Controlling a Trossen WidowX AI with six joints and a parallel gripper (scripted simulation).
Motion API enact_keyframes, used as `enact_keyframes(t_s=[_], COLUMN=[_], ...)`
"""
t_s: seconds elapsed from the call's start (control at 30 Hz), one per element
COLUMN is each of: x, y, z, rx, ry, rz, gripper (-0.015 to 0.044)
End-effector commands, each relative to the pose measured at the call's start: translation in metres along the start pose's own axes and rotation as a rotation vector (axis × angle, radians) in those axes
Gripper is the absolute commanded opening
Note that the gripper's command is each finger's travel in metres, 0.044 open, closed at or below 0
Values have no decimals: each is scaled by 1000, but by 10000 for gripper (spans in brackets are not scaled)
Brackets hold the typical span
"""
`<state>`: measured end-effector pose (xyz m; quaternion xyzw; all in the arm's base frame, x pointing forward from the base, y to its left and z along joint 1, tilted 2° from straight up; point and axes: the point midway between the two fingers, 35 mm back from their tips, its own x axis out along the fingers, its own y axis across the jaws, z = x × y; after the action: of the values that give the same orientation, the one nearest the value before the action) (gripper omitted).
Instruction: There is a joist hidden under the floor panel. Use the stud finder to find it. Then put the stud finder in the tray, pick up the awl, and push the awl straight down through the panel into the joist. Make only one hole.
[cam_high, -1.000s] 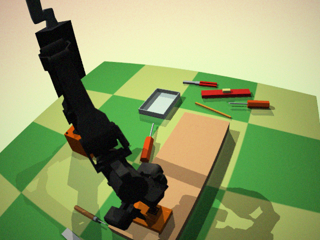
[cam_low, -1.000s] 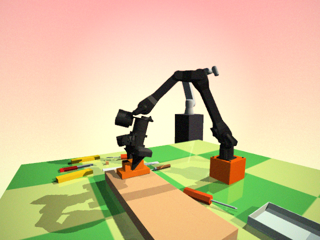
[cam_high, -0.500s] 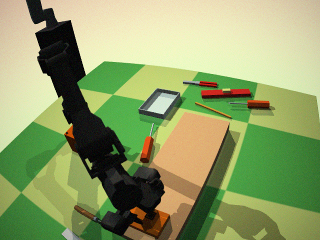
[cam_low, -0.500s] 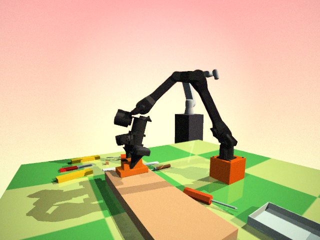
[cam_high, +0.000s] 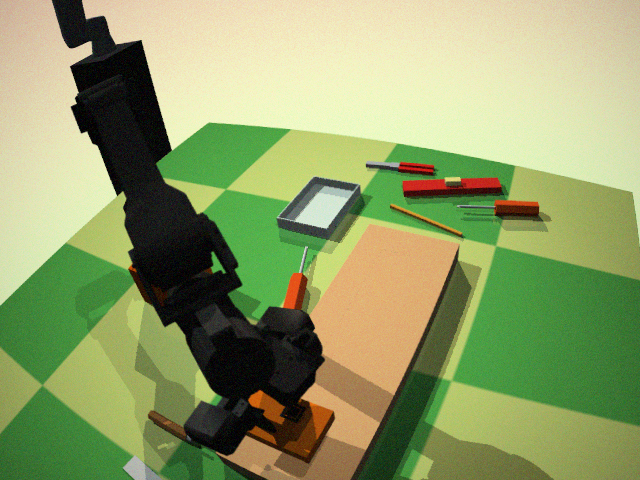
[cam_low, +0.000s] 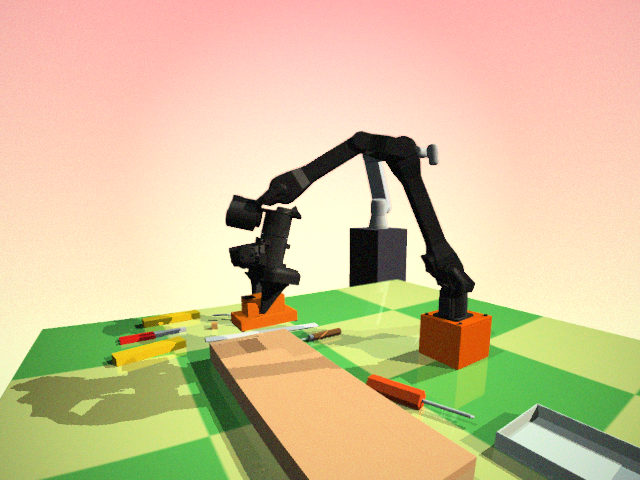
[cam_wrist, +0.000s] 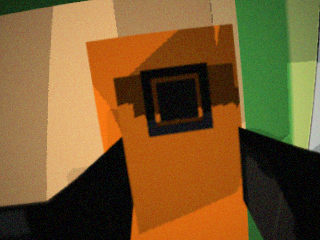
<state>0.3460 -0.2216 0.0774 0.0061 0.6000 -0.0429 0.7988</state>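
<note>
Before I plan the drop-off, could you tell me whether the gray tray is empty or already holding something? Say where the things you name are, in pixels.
Empty: in the top view, the pale floor of the gray tray (cam_high: 319, 207) (cam_low: 568, 449) shows bare inside its walls.
</note>
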Motion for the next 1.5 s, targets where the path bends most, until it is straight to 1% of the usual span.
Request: enact_keyframes(t_s=[0.0,0.1,0.27,0.37,0.93,1.47], x=[-38,-48,-48,-47,-33,-30], y=[-2,-1,0,10,124,234], z=[10,12,12,16,43,37], rx=[-4,-5,-7,-31,-294,-546], ry=[-20,-20,-20,-20,-27,-30], rz=[-13,-13,-12,-4,83,165], gripper=[0,0,0,0,0,0])
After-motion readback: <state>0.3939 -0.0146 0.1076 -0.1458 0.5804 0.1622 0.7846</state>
